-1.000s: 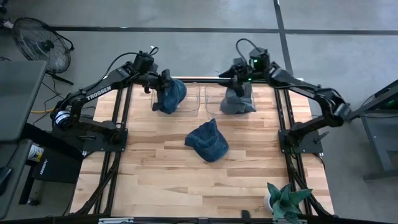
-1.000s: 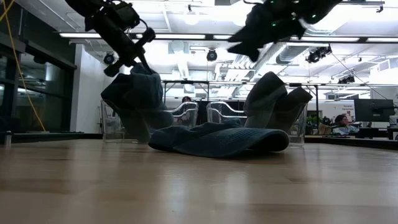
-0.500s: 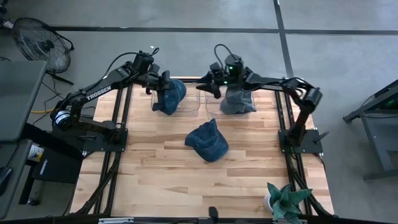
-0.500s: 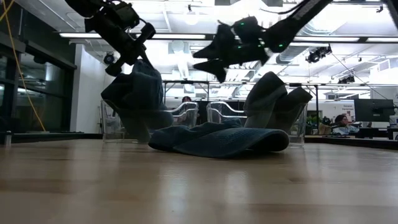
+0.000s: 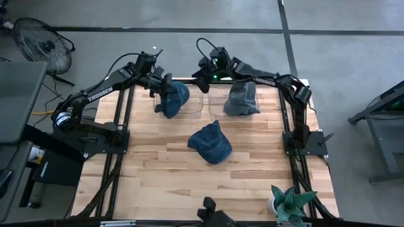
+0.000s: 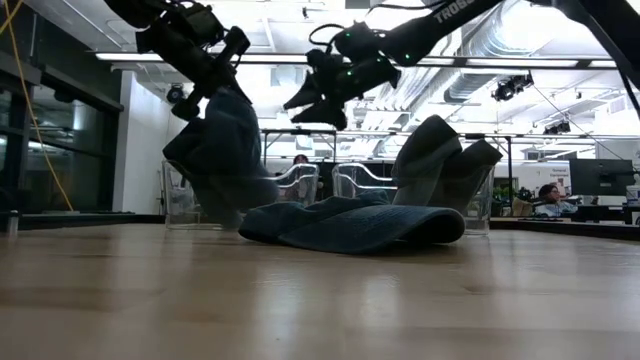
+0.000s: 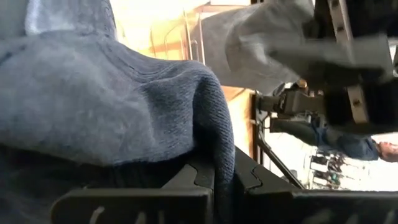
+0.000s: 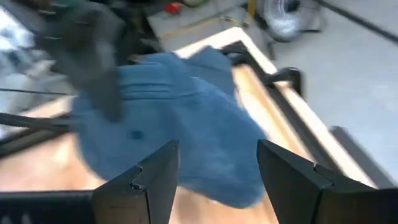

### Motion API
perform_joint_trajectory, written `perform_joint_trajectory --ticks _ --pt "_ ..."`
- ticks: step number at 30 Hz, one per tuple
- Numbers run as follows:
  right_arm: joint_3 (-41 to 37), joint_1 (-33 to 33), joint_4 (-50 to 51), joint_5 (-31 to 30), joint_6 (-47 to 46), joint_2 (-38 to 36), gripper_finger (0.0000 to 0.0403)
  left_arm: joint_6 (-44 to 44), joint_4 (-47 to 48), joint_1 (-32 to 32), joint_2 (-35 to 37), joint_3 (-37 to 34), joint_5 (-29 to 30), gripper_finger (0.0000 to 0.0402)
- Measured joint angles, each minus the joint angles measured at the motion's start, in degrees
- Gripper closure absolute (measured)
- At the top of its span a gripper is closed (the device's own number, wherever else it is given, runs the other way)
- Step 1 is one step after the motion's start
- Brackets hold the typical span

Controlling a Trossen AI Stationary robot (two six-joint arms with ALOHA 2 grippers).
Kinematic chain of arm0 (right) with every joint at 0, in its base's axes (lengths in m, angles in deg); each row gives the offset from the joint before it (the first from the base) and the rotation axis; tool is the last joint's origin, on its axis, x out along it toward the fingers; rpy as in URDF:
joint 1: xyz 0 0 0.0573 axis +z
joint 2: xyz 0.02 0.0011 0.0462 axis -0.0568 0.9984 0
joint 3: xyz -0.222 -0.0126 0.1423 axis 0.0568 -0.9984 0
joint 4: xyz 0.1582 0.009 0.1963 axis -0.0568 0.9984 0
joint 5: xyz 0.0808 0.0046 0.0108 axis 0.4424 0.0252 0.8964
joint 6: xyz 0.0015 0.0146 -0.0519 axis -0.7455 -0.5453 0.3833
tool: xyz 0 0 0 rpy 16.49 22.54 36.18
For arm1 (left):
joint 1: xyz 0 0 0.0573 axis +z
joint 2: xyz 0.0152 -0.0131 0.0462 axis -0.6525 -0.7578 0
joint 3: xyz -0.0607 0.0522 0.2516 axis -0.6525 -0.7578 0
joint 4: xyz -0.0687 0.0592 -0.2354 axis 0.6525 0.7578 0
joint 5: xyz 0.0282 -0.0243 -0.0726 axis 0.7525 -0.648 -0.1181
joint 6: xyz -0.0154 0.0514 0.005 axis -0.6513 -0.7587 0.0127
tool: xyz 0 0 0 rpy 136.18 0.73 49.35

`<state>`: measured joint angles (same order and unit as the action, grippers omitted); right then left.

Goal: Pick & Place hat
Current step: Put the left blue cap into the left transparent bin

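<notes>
Three knit hats show. A blue hat (image 5: 174, 99) hangs from my left gripper (image 5: 165, 86) at the left clear bin (image 5: 194, 107) by the table's far edge. A grey hat (image 5: 242, 99) sits upright in the right clear bin (image 5: 218, 101). Another blue hat (image 5: 210, 143) lies flat at the table's middle. My right gripper (image 5: 201, 77) is open in the air between the bins, up high, and its wrist view looks at the held blue hat (image 8: 186, 130). My left gripper is shut on a fold of the blue hat's knit cloth (image 7: 222, 163), near the hat's top end, pinched between the two fingers (image 7: 189, 177). The fingers slant down from the table's left. The hat (image 6: 220, 150) hangs below them, its lower part down inside the left bin.
The two clear bins stand side by side along the far edge. A green plant (image 5: 290, 203) stands at the near right corner. Bare wood lies in front of the middle hat. A fan (image 5: 41, 41) stands off the table, far left.
My right gripper has swung from above the grey hat toward the table's left, past the right bin, and now hovers near the left bin and the held blue hat. The grey hat stays in its bin. My left gripper has kept its hold.
</notes>
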<state>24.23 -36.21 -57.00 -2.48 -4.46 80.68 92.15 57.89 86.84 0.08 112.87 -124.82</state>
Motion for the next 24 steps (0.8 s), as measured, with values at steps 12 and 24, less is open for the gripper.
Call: perform_joint_trajectory --ticks 12,24 --pt "0.91 -0.15 9.87 -7.81 4.56 0.06 0.0195 3.67 0.16 -0.02 0.00 0.00 -0.55 0.0401" --pt "0.89 -0.15 13.11 -7.64 6.02 0.06 0.0195 9.08 0.55 0.72 0.00 0.00 -4.15 0.0401"
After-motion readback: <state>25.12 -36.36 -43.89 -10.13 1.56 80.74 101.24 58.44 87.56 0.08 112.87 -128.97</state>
